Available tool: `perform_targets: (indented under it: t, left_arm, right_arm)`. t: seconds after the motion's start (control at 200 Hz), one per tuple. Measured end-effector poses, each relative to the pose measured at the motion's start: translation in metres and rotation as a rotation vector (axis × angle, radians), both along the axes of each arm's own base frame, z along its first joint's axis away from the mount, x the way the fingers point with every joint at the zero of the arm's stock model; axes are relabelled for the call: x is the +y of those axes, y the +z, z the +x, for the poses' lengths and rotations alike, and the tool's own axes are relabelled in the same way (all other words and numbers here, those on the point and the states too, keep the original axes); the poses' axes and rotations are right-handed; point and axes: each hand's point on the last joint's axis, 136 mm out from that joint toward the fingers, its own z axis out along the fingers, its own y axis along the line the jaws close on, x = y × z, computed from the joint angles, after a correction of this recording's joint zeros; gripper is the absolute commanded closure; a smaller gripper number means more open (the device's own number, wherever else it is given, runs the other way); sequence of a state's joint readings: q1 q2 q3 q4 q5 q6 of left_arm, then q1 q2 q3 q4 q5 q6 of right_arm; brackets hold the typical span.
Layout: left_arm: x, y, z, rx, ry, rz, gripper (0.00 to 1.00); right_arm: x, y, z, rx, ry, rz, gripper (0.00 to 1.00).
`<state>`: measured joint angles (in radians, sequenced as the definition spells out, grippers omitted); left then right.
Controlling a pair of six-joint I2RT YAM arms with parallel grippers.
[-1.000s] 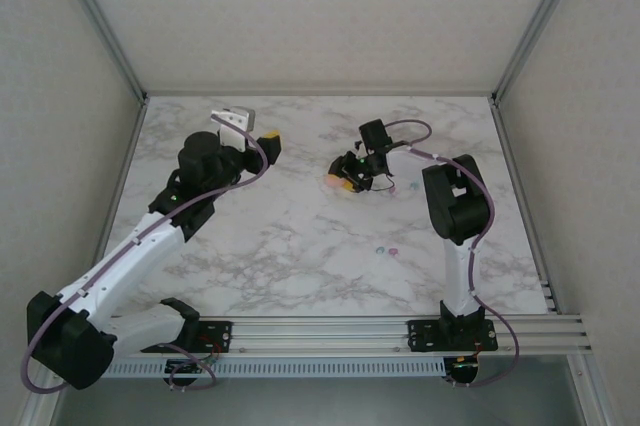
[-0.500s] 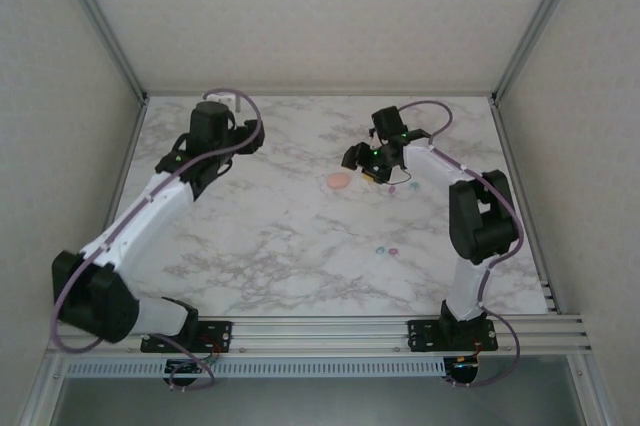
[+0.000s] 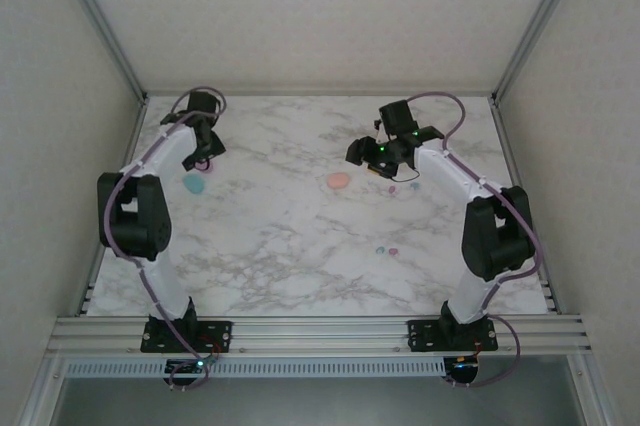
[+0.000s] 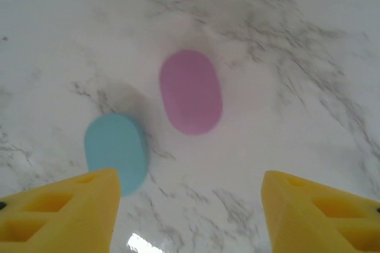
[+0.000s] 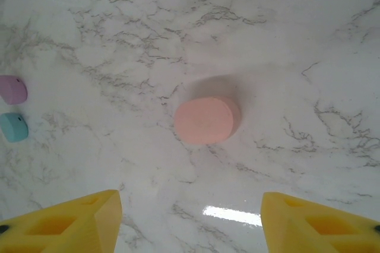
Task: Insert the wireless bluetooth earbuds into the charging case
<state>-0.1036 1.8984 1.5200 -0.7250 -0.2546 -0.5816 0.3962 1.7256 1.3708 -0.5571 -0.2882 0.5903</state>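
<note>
In the left wrist view my left gripper [image 4: 190, 220] is open over bare marble. A purple oval case [image 4: 190, 91] and a teal oval case [image 4: 114, 152] lie closed just ahead of it; the teal one is beside the left finger. From above, the left gripper [image 3: 205, 158] hangs at the far left, just behind the teal case [image 3: 193, 183]. My right gripper [image 5: 190, 223] is open and empty, with a salmon-pink case [image 5: 205, 120] lying closed ahead of it. A purple earbud [image 5: 12, 89] and a teal earbud [image 5: 13, 127] lie off to its left.
From above, the pink case [image 3: 339, 180] sits mid-table, left of the right gripper [image 3: 378, 168]. Two buds [image 3: 393, 188] lie near that gripper. Another pair [image 3: 386, 249] lies nearer the front. Metal frame posts and walls border the marble table [image 3: 280, 246].
My left arm has swung to the far left corner, and the teal case now shows beside it. The right gripper has drawn back from the pink case and its jaws have widened.
</note>
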Motion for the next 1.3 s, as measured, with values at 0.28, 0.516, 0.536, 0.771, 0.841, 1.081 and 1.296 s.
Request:
perform_targets:
  t: [0.28,0.516,0.536,0.771,0.841,1.081,1.296]
  left_arm:
    - [0.014,-0.026,0.011,0.040,0.104,-0.048,0.36]
    - [0.009,-0.043,0.021,0.057,0.128,-0.091,0.37]
    - [0.009,-0.044,0.022,0.058,0.134,-0.094,0.37]
    - [0.014,-0.062,0.026,0.082,0.180,-0.110,0.37]
    - [0.013,-0.065,0.028,0.082,0.188,-0.116,0.38]
    - [0.012,-0.079,0.036,0.093,0.211,-0.140,0.42]
    - [0.013,-0.081,0.039,0.087,0.230,-0.150,0.52]
  right_arm:
    - [-0.004,0.006,-0.009,-0.006,0.000,0.004,0.35]
    - [-0.006,-0.002,-0.015,0.015,0.001,-0.003,0.33]
    - [-0.006,-0.002,-0.015,0.015,0.002,-0.003,0.33]
    - [-0.006,0.006,-0.016,-0.002,0.002,0.005,0.32]
    - [-0.006,0.006,-0.017,-0.003,0.002,0.004,0.32]
    - [-0.008,0.002,-0.020,0.012,0.002,-0.002,0.32]
    - [-0.009,0.005,-0.022,0.009,0.001,-0.001,0.32]
